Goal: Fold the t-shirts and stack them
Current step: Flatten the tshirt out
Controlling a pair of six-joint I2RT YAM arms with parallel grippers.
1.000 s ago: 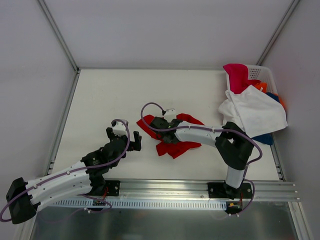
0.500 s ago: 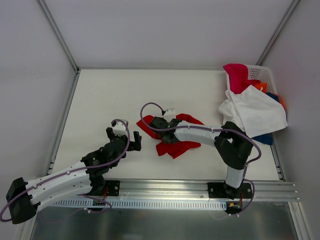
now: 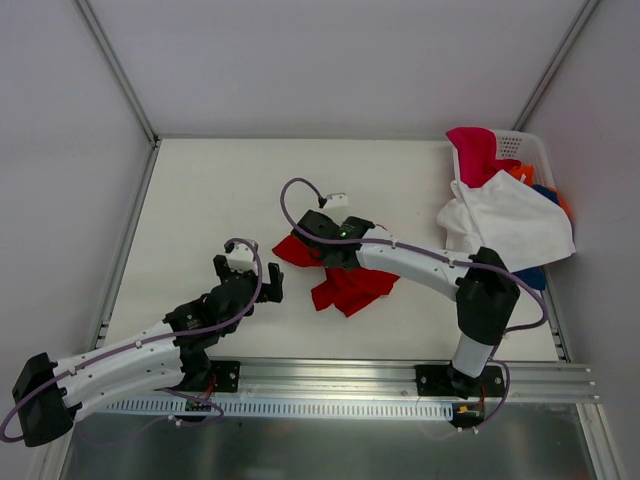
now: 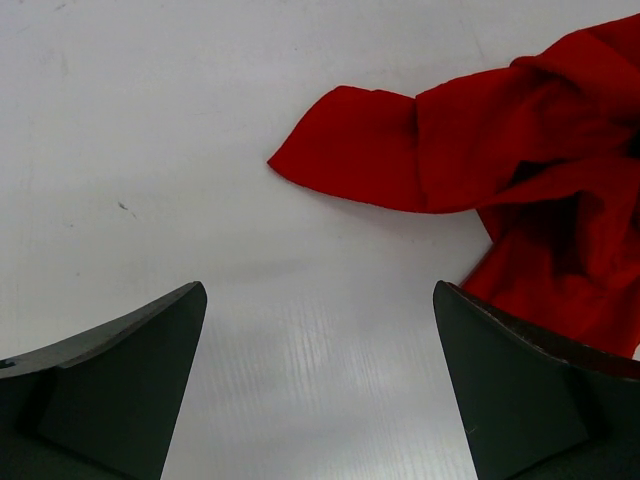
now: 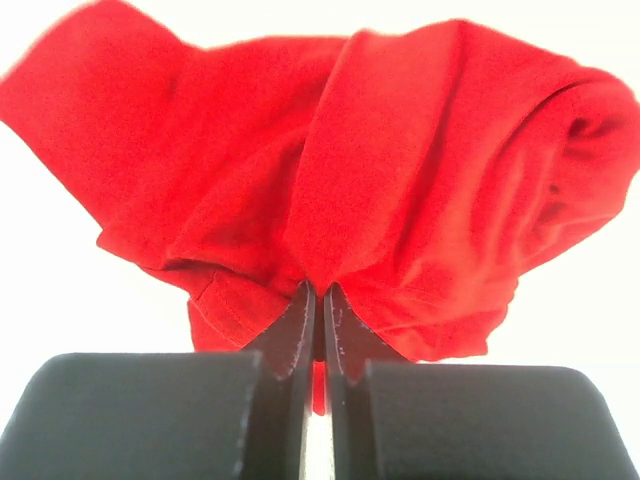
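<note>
A crumpled bright red t-shirt (image 3: pixel 345 282) lies mid-table. My right gripper (image 3: pixel 322 236) is shut on a fold of it, and in the right wrist view the red cloth (image 5: pixel 330 190) hangs bunched from the pinched fingertips (image 5: pixel 320 300). My left gripper (image 3: pixel 250 279) stands wide open just left of the shirt, with bare table between its fingers; in the left wrist view a red sleeve (image 4: pixel 370 150) lies ahead and to the right. More t-shirts sit at the far right: a white one (image 3: pixel 510 225), a magenta one (image 3: pixel 475 150), with orange (image 3: pixel 520 172) and blue (image 3: pixel 535 276) showing beneath.
A white perforated basket (image 3: pixel 520 146) holds the other shirts at the table's back right corner. Metal rails border the table on the left and right, and a slotted rail runs along the near edge by the arm bases.
My right gripper has closed on the red t-shirt and lifted it, bunching the cloth. The left arm has stayed put.
</note>
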